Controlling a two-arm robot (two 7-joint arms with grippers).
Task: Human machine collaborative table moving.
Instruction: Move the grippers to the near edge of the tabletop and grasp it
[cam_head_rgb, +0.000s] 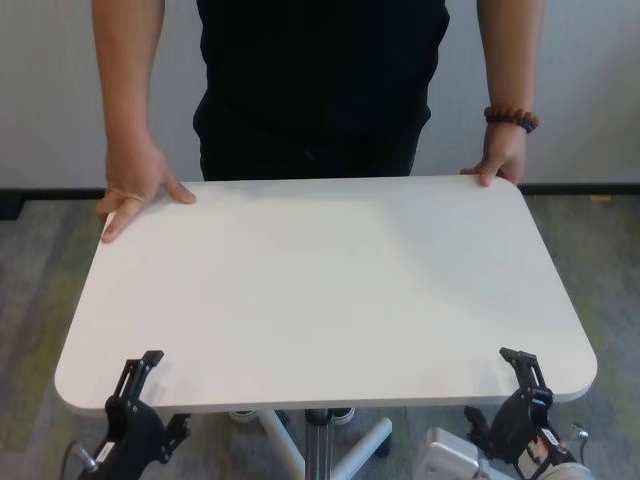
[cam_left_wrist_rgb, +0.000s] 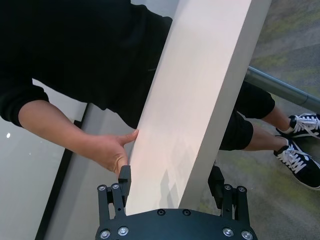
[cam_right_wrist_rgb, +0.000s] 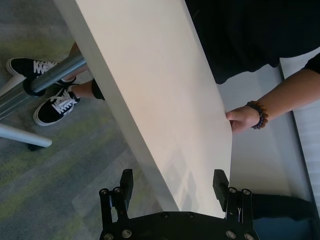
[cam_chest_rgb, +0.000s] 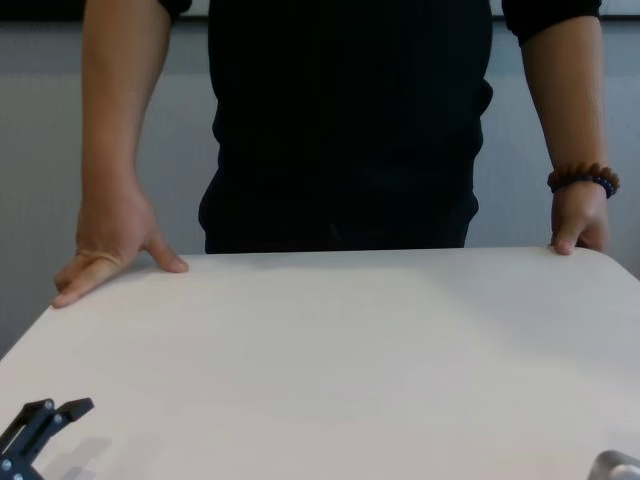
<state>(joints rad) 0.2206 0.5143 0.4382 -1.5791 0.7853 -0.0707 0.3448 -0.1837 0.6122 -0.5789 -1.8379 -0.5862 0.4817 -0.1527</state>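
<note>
The white table (cam_head_rgb: 330, 290) stands between the robot and the human (cam_head_rgb: 320, 70), its long axis running left to right, long edges facing each. The human's hands rest on the far corners. At the near edge, the left gripper (cam_left_wrist_rgb: 170, 182) and right gripper (cam_right_wrist_rgb: 172, 182) straddle the tabletop near its corners, jaws spread wide, one finger above and one below.

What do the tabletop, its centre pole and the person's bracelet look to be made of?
Tabletop: probably laminated board, matte white, thin uniform edge. Centre pole: metal, a shiny silver tube. Bracelet: round brown beads, likely wood, though the look leaves that open.
</note>
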